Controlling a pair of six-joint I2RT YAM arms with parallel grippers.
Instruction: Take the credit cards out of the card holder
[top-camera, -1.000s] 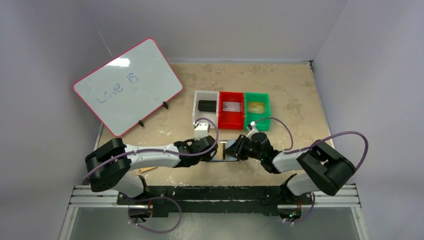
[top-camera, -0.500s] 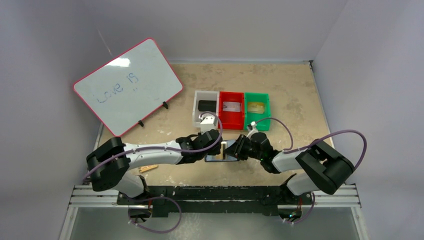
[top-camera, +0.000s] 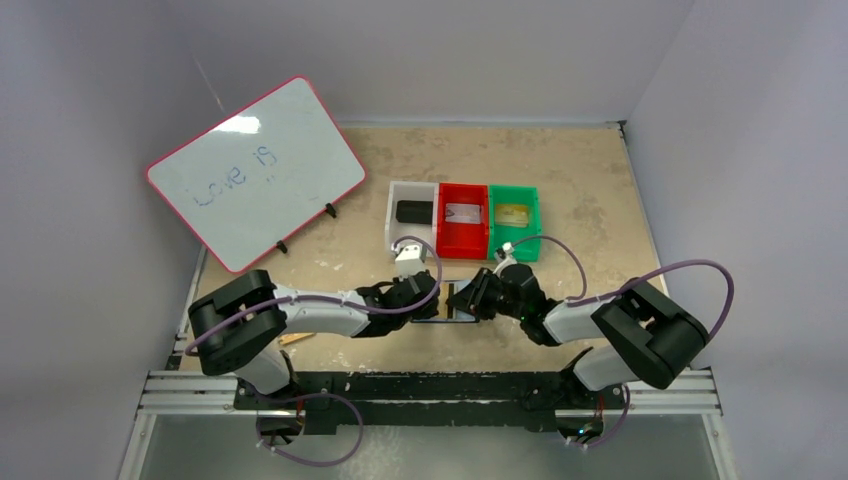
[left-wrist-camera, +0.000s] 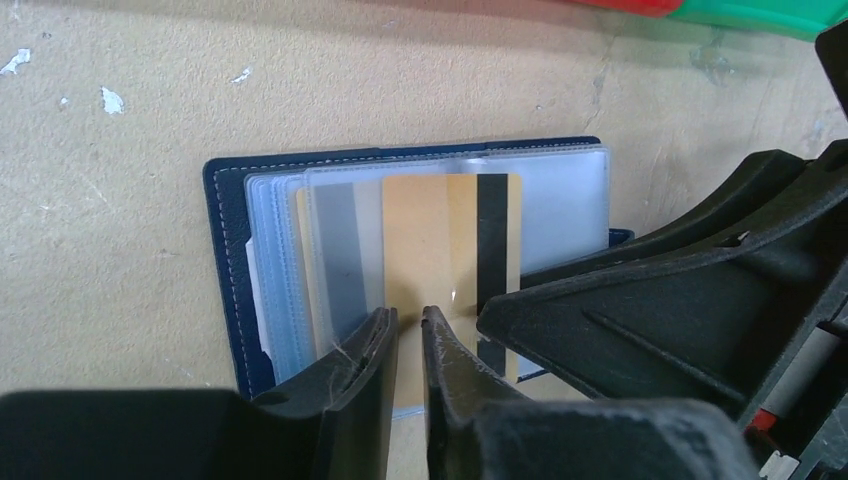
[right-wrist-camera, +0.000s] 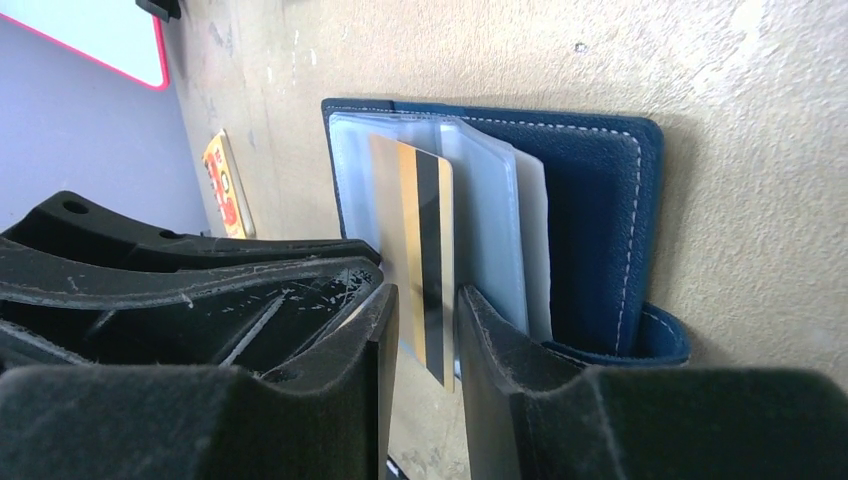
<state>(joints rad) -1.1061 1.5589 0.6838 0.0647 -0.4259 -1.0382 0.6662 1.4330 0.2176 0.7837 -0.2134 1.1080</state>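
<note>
The navy card holder (left-wrist-camera: 225, 260) lies open on the table, clear sleeves fanned out; it also shows in the right wrist view (right-wrist-camera: 590, 220) and between the grippers in the top view (top-camera: 432, 318). A gold credit card (left-wrist-camera: 430, 230) with a black stripe sticks out of the sleeves. My left gripper (left-wrist-camera: 408, 322) is almost shut, its tips over the card's near edge. My right gripper (right-wrist-camera: 425, 310) has its fingers close on either side of the gold card (right-wrist-camera: 415, 230). The two grippers (top-camera: 435, 298) (top-camera: 460, 298) meet tip to tip over the holder.
A white bin (top-camera: 394, 222), a red bin (top-camera: 462, 243) and a green bin (top-camera: 513, 249) stand in a row just behind the grippers, each with a card in it. A whiteboard (top-camera: 255, 170) leans at the back left. An orange pad (top-camera: 293, 339) lies near the left arm.
The left gripper moved a little toward the bins, then came back to the holder. The left arm's elbow shifted right. The right gripper stayed at the holder.
</note>
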